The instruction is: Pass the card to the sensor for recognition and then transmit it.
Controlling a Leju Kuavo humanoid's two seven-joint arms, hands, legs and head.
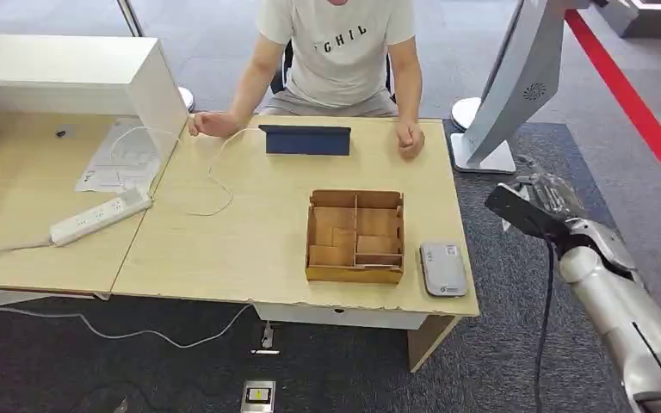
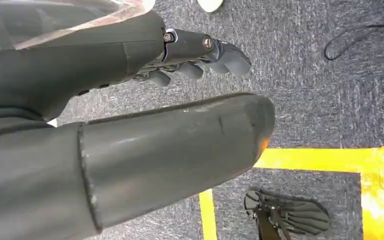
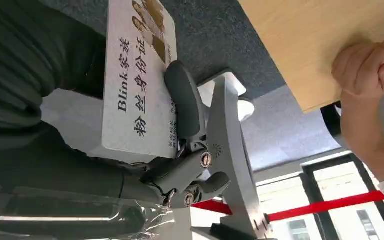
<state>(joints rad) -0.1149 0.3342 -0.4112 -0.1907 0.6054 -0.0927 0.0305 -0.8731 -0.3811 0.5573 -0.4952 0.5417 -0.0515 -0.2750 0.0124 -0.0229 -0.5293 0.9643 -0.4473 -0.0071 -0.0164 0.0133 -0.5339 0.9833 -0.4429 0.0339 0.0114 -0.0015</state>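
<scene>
While the right hand (image 1: pixel 540 200) grips the card (image 3: pixel 137 85) off the table's (image 1: pixel 250 249) right edge, the left hand (image 2: pixel 180 55) hangs open, holding nothing.

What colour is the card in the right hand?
White, with dark lettering and a small photo; the card shows best in the right wrist view.

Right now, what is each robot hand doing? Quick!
Left hand: fingers open, holding nothing, hanging above the grey carpet.
Right hand: gripping the white printed plastic card, off the table's right side.
</scene>
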